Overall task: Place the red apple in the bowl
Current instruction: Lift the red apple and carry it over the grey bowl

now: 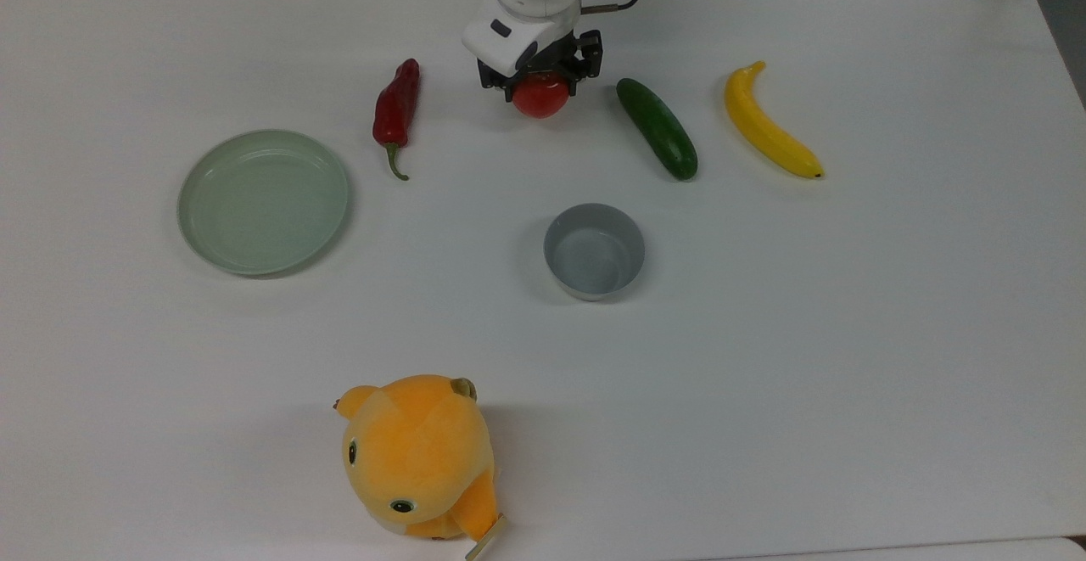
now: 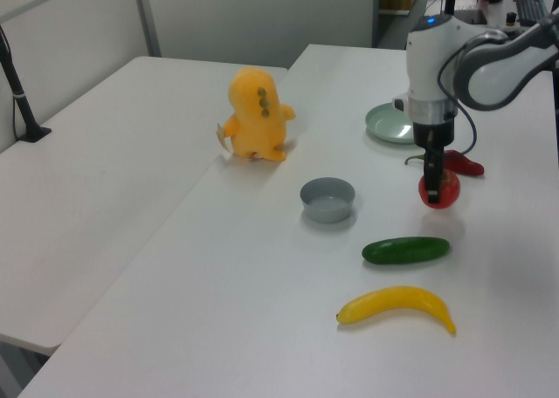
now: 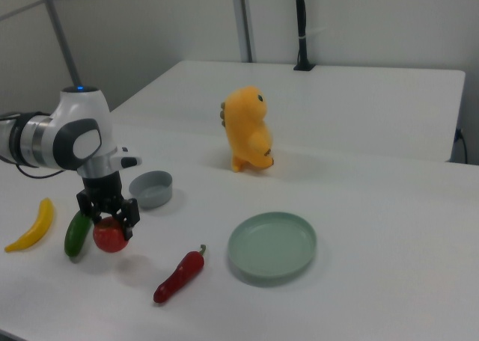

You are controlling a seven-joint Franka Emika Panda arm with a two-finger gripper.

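Going from the top view's left to its right, the white table [image 1: 891, 332] carries one pale-green plate [image 1: 263, 201], then one dark-red chili pepper [image 1: 396, 111], then the one gripper [image 1: 540, 86] of the white arm, then one green cucumber [image 1: 657, 127], and last one yellow banana [image 1: 768, 126]. Below this row, nearer to the top view's bottom edge, there is one grey bowl [image 1: 594, 250] and one orange plush toy [image 1: 420, 457]. The gripper points down and its two fingers are closed around the one red apple [image 1: 540, 96], one finger on each side of it. In the right view the apple [image 3: 110, 236] hangs in the gripper [image 3: 109, 223] a little above the table, with a soft shadow under it, so it does not touch the surface. In the left view the apple [image 2: 438, 189] is also held at the fingers, between the chili pepper [image 2: 461, 163] and the cucumber [image 2: 405, 250]. The bowl has nothing inside and it stands well apart from the apple, toward the top view's bottom and slightly to its right. The plate also has nothing on it. In the right view the plush toy [image 3: 248, 129] stands upright behind the plate [image 3: 272, 246].
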